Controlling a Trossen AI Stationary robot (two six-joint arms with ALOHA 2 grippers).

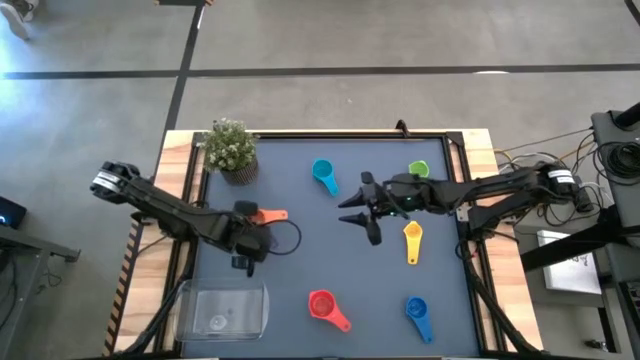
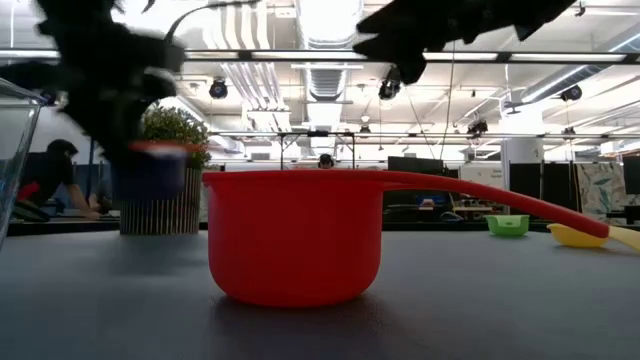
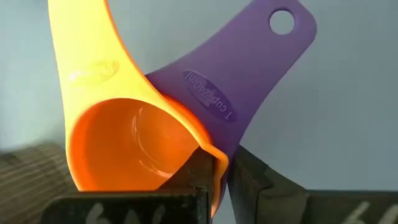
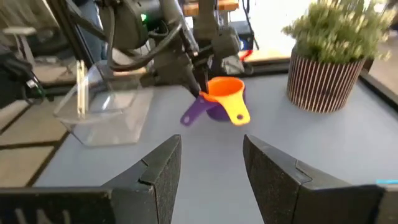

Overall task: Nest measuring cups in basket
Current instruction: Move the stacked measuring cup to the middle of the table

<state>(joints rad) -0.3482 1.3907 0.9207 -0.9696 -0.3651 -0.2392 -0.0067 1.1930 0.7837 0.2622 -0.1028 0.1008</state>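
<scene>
While the left pincer [image 4: 202, 93] clenches the orange cup [image 4: 227, 93] nested in the purple cup [image 4: 199, 111] beside the empty basket [image 1: 225, 310], five cups lie scattered; the right pincer [image 1: 362, 212] hangs released.

Two dark, slender jointed arms with silver-banded bases, each ending in a black two-fingered pincer [image 4: 211, 168].

Clamped in the left gripper [image 3: 214, 180], the orange cup [image 3: 124, 146] looked like smooth, glossy plastic, nested in a matt purple cup [image 3: 245, 81] with raised lettering. The gripper's fingers [image 3: 193, 177] were dull dark plastic. Beyond the right gripper [image 4: 211, 165], the basket [image 4: 109, 109] was clear, shiny plastic on a matt table [image 4: 348, 146].
</scene>
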